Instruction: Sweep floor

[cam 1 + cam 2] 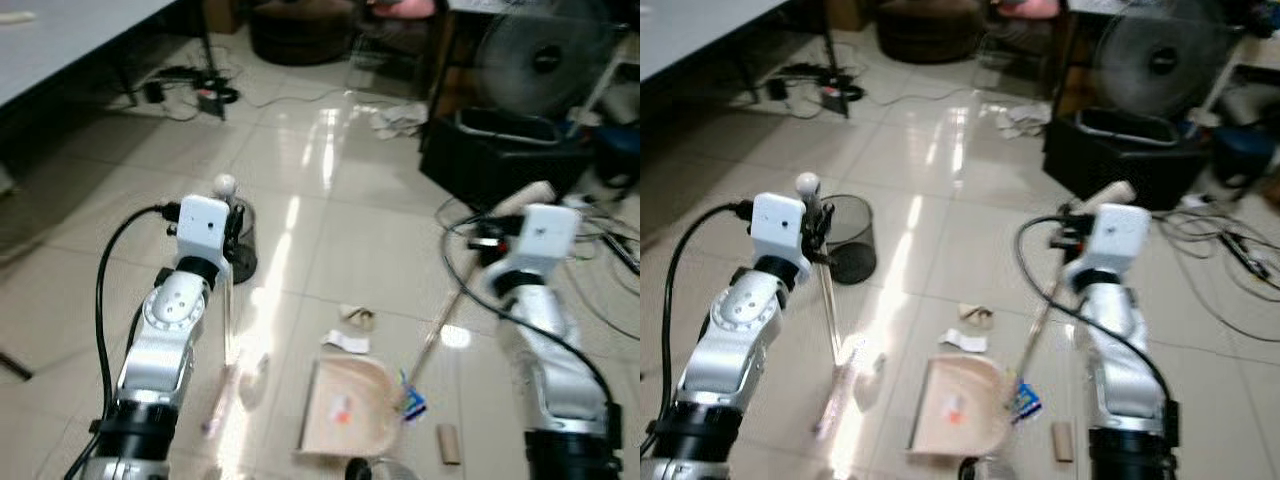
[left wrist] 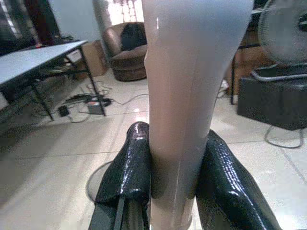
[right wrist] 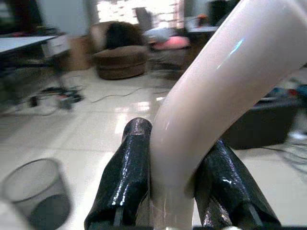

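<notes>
My left gripper [image 2: 169,189] is shut on a pale upright pole [image 1: 231,300] topped by a round knob [image 1: 225,184]. The pole's lower end reaches the floor left of a beige dustpan [image 1: 345,405]. My right gripper [image 3: 168,187] is shut on the cream dustpan handle [image 1: 440,330]. That handle slants down to the dustpan's right edge, beside a blue wrapper. A small orange scrap [image 1: 341,407] lies in the pan. Crumpled paper [image 1: 358,317], a white scrap [image 1: 345,343] and a cardboard tube [image 1: 448,443] lie on the tiles around it.
A black mesh wastebasket [image 1: 850,235] stands just beyond the left arm. A black box [image 1: 500,155] and a fan [image 1: 545,60] are at the back right, with loose cables [image 1: 610,250] on the floor. A table [image 1: 60,40] and a power strip [image 1: 200,90] are at the back left.
</notes>
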Controlling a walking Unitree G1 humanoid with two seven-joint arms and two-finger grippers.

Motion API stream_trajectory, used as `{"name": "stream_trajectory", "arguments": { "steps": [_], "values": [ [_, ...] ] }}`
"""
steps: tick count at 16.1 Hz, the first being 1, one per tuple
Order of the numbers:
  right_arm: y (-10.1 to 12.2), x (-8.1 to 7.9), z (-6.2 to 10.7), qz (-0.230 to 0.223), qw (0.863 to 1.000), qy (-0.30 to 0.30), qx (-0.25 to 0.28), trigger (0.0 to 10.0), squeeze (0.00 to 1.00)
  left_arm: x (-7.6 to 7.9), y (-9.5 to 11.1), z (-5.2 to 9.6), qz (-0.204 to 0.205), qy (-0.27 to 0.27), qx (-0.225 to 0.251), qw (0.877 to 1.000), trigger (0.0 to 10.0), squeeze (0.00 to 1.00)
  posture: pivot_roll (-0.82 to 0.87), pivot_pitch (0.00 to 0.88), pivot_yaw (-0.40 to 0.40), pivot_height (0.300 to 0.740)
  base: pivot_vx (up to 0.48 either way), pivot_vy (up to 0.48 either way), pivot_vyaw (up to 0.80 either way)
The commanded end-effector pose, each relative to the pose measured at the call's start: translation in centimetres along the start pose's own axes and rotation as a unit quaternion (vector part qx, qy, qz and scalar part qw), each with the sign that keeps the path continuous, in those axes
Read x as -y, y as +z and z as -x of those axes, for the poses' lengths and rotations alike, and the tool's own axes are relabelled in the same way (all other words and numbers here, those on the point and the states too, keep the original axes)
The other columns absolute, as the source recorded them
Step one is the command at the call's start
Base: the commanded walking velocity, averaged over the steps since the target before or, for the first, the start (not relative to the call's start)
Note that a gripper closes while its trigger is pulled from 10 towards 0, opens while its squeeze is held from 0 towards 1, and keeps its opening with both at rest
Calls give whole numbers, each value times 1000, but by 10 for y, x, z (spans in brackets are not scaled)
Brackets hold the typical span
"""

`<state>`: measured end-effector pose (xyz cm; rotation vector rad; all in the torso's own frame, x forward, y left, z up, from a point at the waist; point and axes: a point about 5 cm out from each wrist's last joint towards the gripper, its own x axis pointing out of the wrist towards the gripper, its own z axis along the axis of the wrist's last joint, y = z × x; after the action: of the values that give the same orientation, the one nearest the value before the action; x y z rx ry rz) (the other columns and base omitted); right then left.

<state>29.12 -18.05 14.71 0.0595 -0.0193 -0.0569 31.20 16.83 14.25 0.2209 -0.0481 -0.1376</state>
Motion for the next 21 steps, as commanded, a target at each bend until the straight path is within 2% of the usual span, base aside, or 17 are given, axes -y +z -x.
{"name": "stream_trajectory", "arguments": {
  "steps": [1, 4, 7, 12, 15, 16, 17, 18, 20, 21],
  "values": [
    [-1, -1, 0, -5, 1000, 0, 4, 10000, 0, 0, 8, -4, -6, -6, 11, 1000, 10000, 0, 35, 34, 5, 740, 0, 311, 0],
    [-6, -1, 2, -40, 999, -12, -1, 10000, 0, 6, 10, -8, -11, -26, 18, 999, 10000, 0, 40, 4, 21, 740, 0, 356, 0],
    [-8, -1, 4, -39, 999, -22, -1, 10000, 0, 0, 18, -14, -12, -12, 32, 999, 10000, 0, 52, 0, 11, 740, 0, 385, -573],
    [-9, -5, 2, -33, 999, -10, -4, 10000, 0, -12, 9, -7, -17, 7, 22, 1000, 10000, 0, 62, 0, -8, 740, 0, 393, -629],
    [-10, -3, 2, -38, 999, -15, -4, 10000, 0, -14, 8, -7, -13, 12, 21, 1000, 10000, 0, 53, 0, -1, 740, 0, 412, -638],
    [-9, -2, 1, -39, 999, -18, -3, 10000, 0, -11, 11, -8, -50, 9, 25, 998, 10000, 0, 45, 0, 11, 740, 0, -274, 0],
    [-8, -3, 1, -37, 999, -14, 2, 10000, 0, -7, 11, -9, -66, -1, 24, 998, 10000, 0, 45, 0, 21, 740, 0, -480, 0],
    [-6, -5, 0, -35, 999, -11, 4, 10000, 0, -3, 10, -9, -38, -15, 26, 999, 10000, 0, 37, 0, 30, 740, 0, -480, 0],
    [-6, -6, 1, -35, 999, -11, 0, 10000, 0, 0, 12, -10, -31, -19, 31, 999, 10000, 0, 36, 0, 28, 740, 0, -480, 0],
    [-7, -4, 1, -42, 999, -16, -5, 10000, 0, 2, 11, -12, 15, -17, 26, 999, 10000, 0, 37, 14, 20, 740, 0, 0, 0]
  ]
}}
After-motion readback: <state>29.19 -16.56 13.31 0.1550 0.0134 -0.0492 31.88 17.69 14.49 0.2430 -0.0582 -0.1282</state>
